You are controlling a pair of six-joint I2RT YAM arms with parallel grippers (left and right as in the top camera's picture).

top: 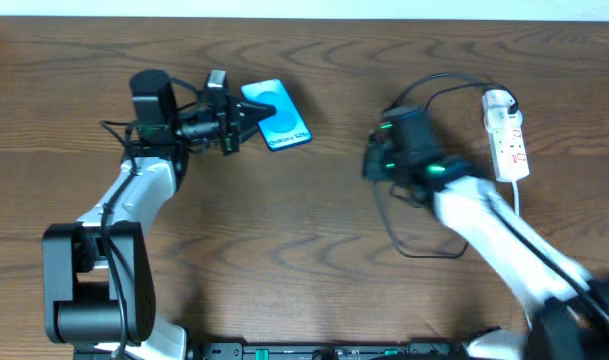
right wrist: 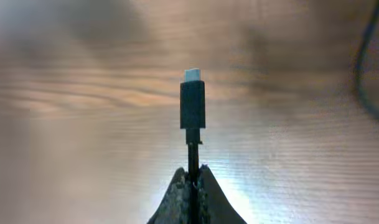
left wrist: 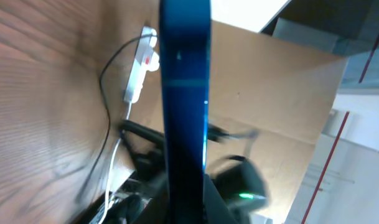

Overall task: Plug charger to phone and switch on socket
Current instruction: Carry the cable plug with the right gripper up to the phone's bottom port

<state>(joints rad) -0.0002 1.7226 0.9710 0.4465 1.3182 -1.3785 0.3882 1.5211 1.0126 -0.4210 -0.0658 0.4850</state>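
**Phone and charger connector each held in a gripper above the table**

The left gripper (top: 240,121) sits left of centre above the wooden table (top: 304,260). Its jaws are clamped on the left end of the phone (top: 279,112), whose bright blue screen faces up towards the overhead camera. In the left wrist view the phone (left wrist: 185,112) appears edge-on as a narrow blue band running down the middle of the picture. The fingers themselves show dark at the bottom of that view, on either side of the phone.

The right gripper (right wrist: 193,173) has its jaws pressed together on the black charger cable (right wrist: 193,152). The connector (right wrist: 192,102) stands straight out just beyond the fingertips, its pale metal tip free and touching nothing. In the overhead view the right gripper is blurred. It lies right of centre, well apart from the phone and left of the power strip (top: 507,140).

The power strip is white with red markings and lies at the far right of the table. A white plug (top: 498,100) sits at its far end. From there the charger cable (top: 424,240) loops across the table, passing near the right arm.
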